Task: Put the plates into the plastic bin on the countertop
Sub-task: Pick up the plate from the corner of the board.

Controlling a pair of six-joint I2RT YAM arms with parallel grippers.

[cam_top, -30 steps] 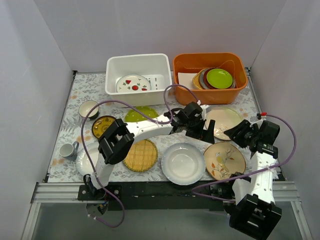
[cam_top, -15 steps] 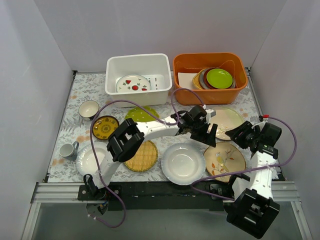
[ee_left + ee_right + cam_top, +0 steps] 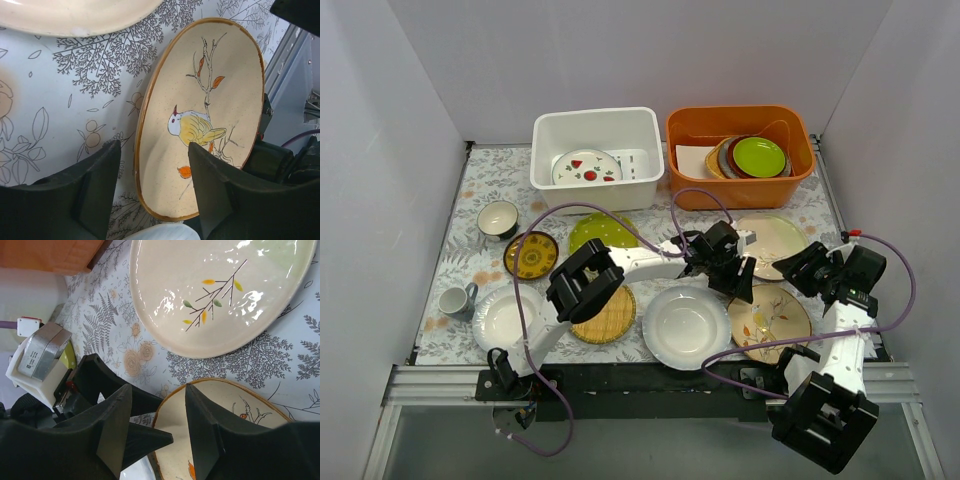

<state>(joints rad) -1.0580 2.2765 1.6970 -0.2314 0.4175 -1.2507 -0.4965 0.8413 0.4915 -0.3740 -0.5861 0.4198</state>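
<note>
Two grippers, both spread apart far as we see. left gripper [image 3: 154, 155] straddles rim of bird-and-branch plate [image 3: 210, 100], plate flat on countertop [image 3: 75, 100]. right gripper [image 3: 157, 392] just beside, holding nothing. strawberry plate [image 3: 586, 167] sits inside white plastic bin [image 3: 597, 114].

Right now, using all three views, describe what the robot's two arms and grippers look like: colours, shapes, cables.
Both the left arm and right arm have white tubular links joined by blocky black joints. Each carries a looping purple cable. The left gripper and right gripper have broad, matte black, wedge-shaped fingers.
</note>
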